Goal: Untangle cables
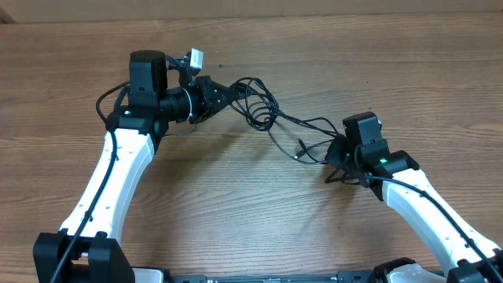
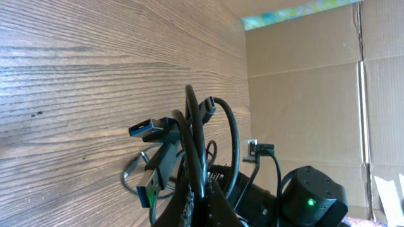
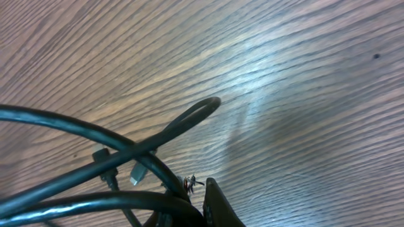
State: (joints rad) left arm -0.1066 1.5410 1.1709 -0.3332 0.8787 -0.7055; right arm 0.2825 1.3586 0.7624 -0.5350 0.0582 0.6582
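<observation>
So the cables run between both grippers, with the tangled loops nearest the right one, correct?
No. The cables run between the left gripper and right gripper, but the overhead view shows the tangled loops nearest the left one.

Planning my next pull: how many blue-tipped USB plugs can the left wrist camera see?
2. The upper plug points left; the lower plug hangs below it, angled down. Others may be hidden among the cables.
</observation>
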